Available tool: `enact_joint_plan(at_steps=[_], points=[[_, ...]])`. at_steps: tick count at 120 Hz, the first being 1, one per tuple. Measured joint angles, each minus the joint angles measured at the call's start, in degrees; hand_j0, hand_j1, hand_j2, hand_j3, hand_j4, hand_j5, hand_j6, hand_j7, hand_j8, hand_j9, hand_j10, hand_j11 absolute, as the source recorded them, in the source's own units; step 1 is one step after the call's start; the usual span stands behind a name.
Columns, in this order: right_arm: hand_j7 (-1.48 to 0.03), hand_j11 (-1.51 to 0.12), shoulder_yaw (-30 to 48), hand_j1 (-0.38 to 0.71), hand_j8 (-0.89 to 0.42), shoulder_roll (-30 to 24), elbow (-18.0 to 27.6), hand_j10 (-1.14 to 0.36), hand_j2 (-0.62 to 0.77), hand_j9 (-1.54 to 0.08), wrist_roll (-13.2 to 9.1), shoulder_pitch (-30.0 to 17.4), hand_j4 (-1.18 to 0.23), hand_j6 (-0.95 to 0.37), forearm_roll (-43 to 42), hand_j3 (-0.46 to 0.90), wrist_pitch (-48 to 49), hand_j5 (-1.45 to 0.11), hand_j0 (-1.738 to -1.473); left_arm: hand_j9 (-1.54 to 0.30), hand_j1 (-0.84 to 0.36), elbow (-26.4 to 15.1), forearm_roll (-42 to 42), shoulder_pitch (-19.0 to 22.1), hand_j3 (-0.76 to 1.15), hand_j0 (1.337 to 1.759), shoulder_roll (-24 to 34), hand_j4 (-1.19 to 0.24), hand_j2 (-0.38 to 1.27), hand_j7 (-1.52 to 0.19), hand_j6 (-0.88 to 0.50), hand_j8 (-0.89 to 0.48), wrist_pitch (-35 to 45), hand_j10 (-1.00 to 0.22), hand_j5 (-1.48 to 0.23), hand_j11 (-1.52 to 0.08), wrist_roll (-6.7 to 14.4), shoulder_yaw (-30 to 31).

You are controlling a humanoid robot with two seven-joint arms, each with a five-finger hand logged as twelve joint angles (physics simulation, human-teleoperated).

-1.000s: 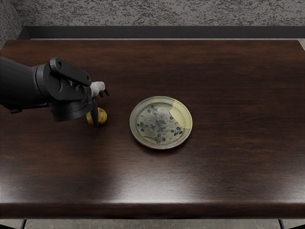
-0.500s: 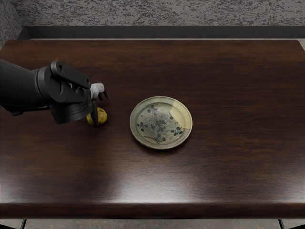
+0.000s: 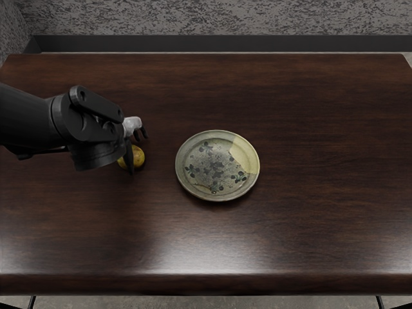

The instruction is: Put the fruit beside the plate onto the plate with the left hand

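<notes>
A small yellow-brown fruit (image 3: 138,156) lies on the dark table just left of the plate (image 3: 248,154), a round greenish dish with dark speckles and a pale patch. My left hand (image 3: 132,147) comes in from the left and sits right over the fruit, hiding its left part. One dark finger (image 3: 129,162) hangs down across the fruit's front, and the other fingertips (image 3: 140,132) reach out behind it. The fingers straddle the fruit without closing on it, and the fruit rests on the table. The right arm does not show.
The wooden table (image 3: 290,238) runs wide to the right and front of the plate. A dark ledge and a grey wall (image 3: 206,16) stand behind its far edge.
My left hand has crept slightly right and down over the fruit, covering a little more of it. Fruit and plate have stayed where they were.
</notes>
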Motion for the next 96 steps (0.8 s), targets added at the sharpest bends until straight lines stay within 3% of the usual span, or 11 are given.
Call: enact_joint_plan(at_steps=[96], points=[[-0.02,-0.02,0.0,-0.33,-0.01,0.0,0.0,-0.01,0.00,-0.02,0.0,0.0,-0.01,-0.01,0.0,0.00,0.0,-0.02,-1.658,-0.50,-0.11,0.0,-0.1,-0.1,0.00,1.658,0.0,-0.38,0.08,-0.50,-0.38,-0.38,0.0,-0.38,-0.50,-0.50,0.0,0.6]])
